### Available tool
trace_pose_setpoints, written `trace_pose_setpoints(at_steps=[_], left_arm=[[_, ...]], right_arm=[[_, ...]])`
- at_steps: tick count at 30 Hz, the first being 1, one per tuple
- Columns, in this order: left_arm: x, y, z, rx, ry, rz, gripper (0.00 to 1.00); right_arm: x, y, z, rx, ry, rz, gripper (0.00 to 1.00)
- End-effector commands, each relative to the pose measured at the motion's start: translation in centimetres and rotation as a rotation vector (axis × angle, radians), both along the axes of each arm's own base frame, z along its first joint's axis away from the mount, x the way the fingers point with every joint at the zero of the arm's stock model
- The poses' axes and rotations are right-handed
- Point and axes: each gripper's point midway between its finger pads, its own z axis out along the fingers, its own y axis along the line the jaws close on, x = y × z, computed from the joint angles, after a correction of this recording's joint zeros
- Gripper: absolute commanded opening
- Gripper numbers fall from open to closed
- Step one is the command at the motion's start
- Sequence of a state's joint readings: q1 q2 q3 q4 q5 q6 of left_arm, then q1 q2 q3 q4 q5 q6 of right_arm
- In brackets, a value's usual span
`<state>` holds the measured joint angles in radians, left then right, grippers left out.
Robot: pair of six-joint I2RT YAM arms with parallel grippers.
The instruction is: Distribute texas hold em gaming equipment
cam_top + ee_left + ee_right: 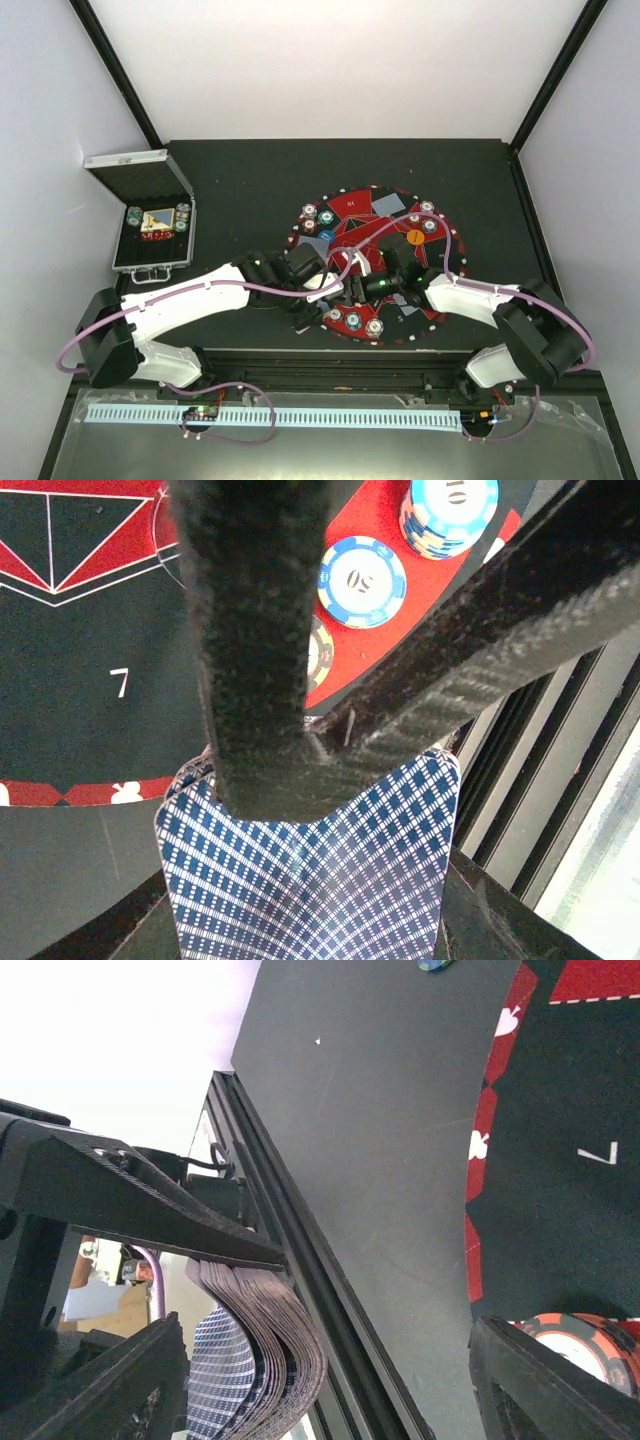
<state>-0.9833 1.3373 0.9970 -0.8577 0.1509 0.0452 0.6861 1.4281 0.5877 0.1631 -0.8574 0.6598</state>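
Left gripper (316,281): clenched on a pack of cards (330,880), blue-check backs facing its wrist camera.
Pack of cards: was held over the near rim of the mat (60,660), in the front half of the table (250,190); the right wrist view showed it edge-on, bowed and fanned.
Right gripper (330,1385): released, fingers spread wide and just beside the pack; whether a finger touched a card I could not tell.
Blue chip (362,580): lay flat on a red segment of the mat, near a teal chip stack (450,515).
Red chip stack (585,1335): stood on the mat beside the right gripper's finger.
Case (135,175): lay open at the table's left side, well apart from both grippers.
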Motion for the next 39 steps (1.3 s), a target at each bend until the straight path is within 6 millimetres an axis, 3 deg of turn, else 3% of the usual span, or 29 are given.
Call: trace_pose_setpoints(at_steps=[1, 10, 22, 29, 39], left_arm=[[0.0, -1.0, 1.0, -0.051, -0.018, -0.024, 0.52], [-0.1, -1.1, 1.0, -0.054, -0.013, -0.03, 0.52], [-0.1, -1.0, 1.1, -0.058, -0.015, -0.03, 0.52], [-0.1, -1.0, 1.1, -0.056, -0.014, -0.028, 0.51], [-0.1, -1.0, 1.0, -0.052, -0.014, -0.027, 0.52]], right_arm=[[0.0, 0.7, 1.0, 0.041, -0.028, 0.029, 0.78], [-1.1, 0.8, -0.4, -0.022, -0.045, 0.167, 0.75], [-0.6, -0.2, -2.9, -0.14, -0.127, 0.164, 0.63], [0.0, -0.4, -1.9, -0.149, -0.166, 0.127, 0.46], [-0.2, -0.6, -0.6, -0.122, -0.169, 0.136, 0.32]])
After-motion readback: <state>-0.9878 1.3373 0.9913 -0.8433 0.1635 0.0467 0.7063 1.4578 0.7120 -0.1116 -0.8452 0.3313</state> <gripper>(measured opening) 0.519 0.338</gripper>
